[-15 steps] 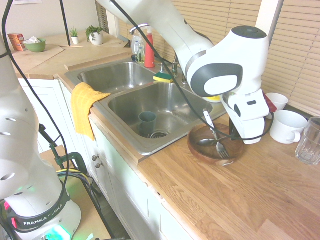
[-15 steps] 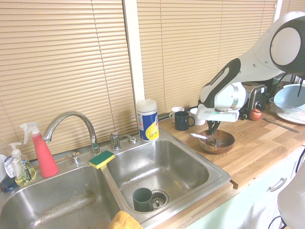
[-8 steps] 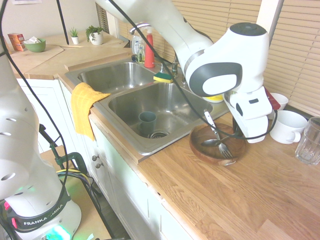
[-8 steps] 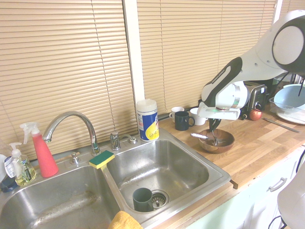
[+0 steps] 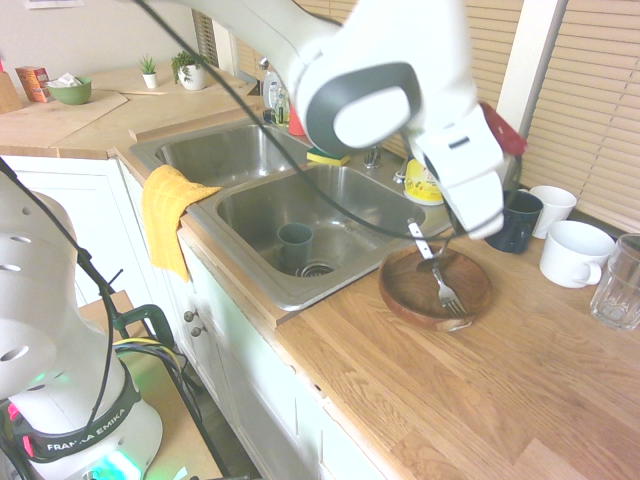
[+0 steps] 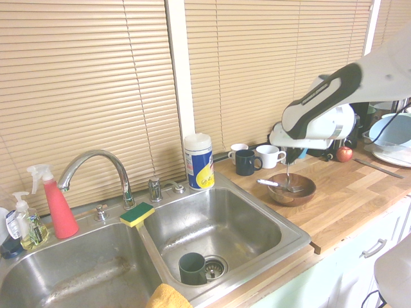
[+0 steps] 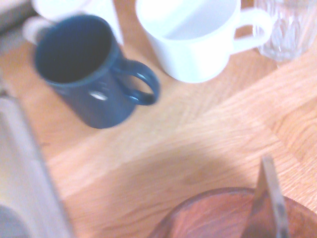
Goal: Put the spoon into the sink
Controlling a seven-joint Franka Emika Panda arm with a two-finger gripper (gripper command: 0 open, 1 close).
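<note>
The jaws [image 6: 287, 160] are closed tight on the top of the spoon [image 6: 287, 174], which hangs upright just above the wooden plate [image 5: 400, 290]. A fork [image 5: 438, 275] lies across that plate. The plate sits on the counter just beside the sink [image 5: 262, 283]; a dark mug [image 5: 518, 222] stands behind the plate.

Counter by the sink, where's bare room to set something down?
Free: the wood counter in front of the wooden plate, toward the near edge. Crowded: behind the plate, where the dark mug, white mugs and glass cluster. The near sink basin holds only a cup.
</note>
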